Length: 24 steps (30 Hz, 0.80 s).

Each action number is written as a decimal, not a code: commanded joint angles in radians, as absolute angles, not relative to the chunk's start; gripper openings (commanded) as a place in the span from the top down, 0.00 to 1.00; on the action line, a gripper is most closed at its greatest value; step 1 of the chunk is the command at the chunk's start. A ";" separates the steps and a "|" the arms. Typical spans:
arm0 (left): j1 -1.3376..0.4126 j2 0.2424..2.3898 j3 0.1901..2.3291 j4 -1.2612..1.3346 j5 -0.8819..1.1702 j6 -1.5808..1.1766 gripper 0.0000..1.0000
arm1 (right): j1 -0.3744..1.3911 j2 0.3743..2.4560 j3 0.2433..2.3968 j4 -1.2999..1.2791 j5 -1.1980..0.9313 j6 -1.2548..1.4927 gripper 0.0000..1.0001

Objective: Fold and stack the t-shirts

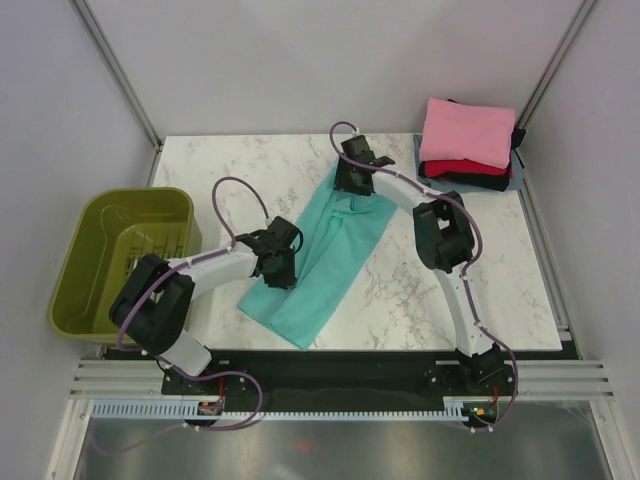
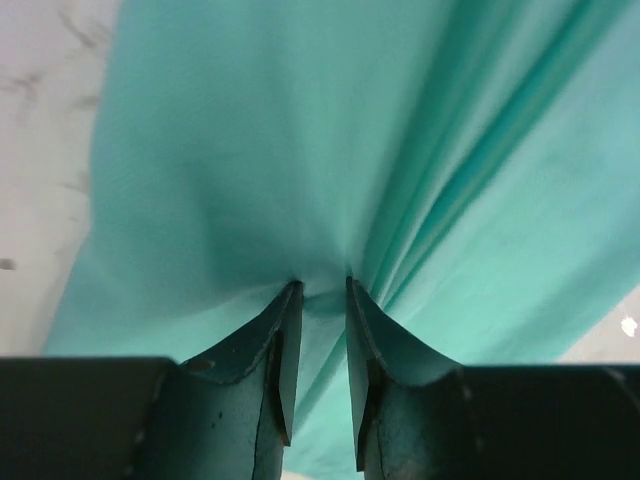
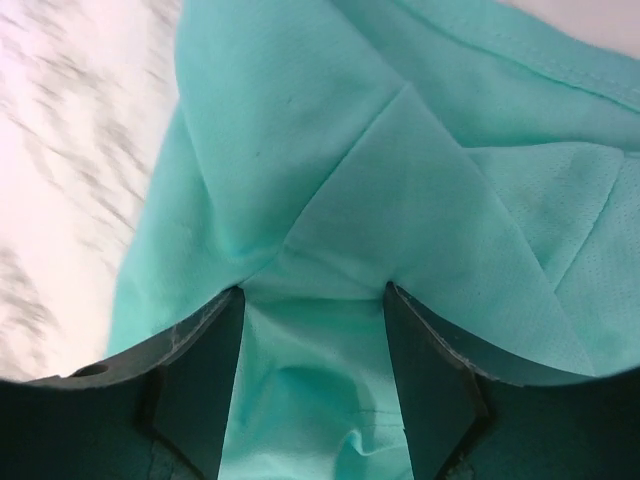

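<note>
Already, folded tees (image 1: 468,145) were stacked far right, while the teal shirt (image 1: 325,255), only half folded, was pressed by the left gripper (image 1: 280,268) and right gripper (image 1: 350,180).

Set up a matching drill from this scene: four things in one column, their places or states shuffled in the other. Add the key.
1. teal shirt
2. pink shirt
3. basket
4. left claw

A. topmost layer, far right corner
B. far left side
C. pressing on teal cloth
D. stretched diagonally in the middle

Pairs: 1-D, 2-A, 3-B, 4-C
</note>
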State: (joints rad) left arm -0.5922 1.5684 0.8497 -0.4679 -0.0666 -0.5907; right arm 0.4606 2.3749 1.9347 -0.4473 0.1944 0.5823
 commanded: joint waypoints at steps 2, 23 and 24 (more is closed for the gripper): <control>-0.659 1.557 0.811 -0.442 0.089 -0.689 0.68 | 0.457 2.624 2.219 -0.482 0.022 0.543 0.33; -0.772 1.625 0.937 -0.376 0.256 -0.756 0.71 | 0.434 2.616 2.202 -0.192 -0.164 0.480 0.18; -0.775 1.614 0.939 -0.382 0.250 -0.755 0.71 | 0.430 2.588 2.178 -0.195 -0.143 0.463 0.18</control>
